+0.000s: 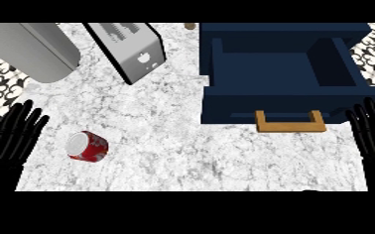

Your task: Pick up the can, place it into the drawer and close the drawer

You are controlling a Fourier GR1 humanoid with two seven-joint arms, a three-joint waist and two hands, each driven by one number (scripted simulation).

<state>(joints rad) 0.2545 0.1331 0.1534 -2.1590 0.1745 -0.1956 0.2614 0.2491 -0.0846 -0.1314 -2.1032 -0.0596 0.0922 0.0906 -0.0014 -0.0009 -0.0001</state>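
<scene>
A red can [89,146] with a silver end stands upright on the marble counter [183,148] at the lower left. At the right stands a dark blue drawer [282,69], pulled open, its inside showing nothing in it, with a tan handle [290,122] on its front. My left hand [21,129] rests open at the left edge, fingers up, a little left of the can and not touching it. My right hand [363,124] rests open at the right edge, just beside the drawer's front corner.
A silver toaster [128,49] stands tilted at the back, left of the drawer. A large grey rounded appliance [36,49] sits at the back left corner. A small brown object [190,26] shows at the counter's far edge.
</scene>
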